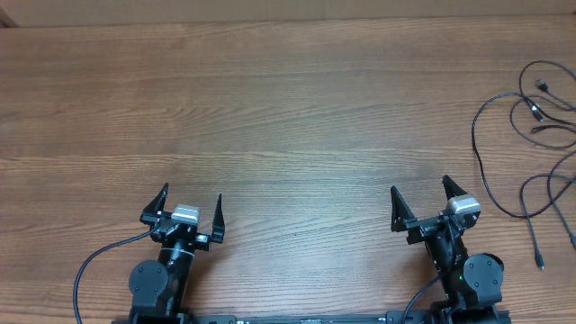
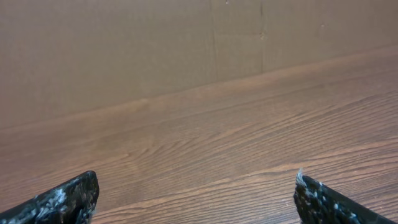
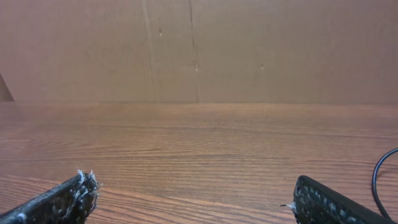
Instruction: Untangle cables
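Left hand (image 1: 192, 196) and right hand (image 1: 419, 185), both black with two fingers, are standing spread wide, holding nothing, above the brown wooden desk (image 1: 288, 108). Thin black cables (image 1: 536, 114) are lying in loose loops at the desk's right edge, close to the right hand.

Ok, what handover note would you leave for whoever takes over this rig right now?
Left end effector: open, empty, by its base.
Right end effector: open, empty, nearer the cables.
The cables: loose overlapping loops at the right edge of the table, partly out of frame, neither arm touching them.
Done: nothing visible.
Left to do: all the untangling; the right arm probably reaches first.
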### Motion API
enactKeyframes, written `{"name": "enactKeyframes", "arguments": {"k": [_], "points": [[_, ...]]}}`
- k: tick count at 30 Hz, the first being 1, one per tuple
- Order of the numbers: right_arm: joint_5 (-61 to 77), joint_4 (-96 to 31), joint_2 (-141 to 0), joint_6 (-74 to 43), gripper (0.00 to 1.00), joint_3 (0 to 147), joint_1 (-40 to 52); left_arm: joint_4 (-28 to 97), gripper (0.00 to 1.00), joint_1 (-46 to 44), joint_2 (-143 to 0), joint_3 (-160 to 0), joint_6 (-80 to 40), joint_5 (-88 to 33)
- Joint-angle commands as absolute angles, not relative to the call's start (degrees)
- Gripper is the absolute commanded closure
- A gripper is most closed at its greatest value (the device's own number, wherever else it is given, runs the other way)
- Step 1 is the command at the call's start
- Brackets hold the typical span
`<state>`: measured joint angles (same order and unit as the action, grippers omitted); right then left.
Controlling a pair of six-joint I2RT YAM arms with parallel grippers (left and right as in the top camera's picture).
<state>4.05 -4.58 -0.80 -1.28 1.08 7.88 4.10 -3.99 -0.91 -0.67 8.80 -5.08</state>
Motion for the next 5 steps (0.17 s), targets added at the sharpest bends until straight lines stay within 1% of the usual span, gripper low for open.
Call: {"name": "enactKeyframes", "arguments": {"k": [1, 5], "points": [[3.70, -4.38, -0.19, -1.23, 0.00, 0.47, 7.75, 4.12, 0.00, -3.77, -0.25, -0.27, 8.58, -4.27], [3.70, -4.38, -0.19, -1.23, 0.00, 0.47, 7.75, 4.12, 0.00, -3.77, -0.25, -0.27, 8.58, -4.27]]}}
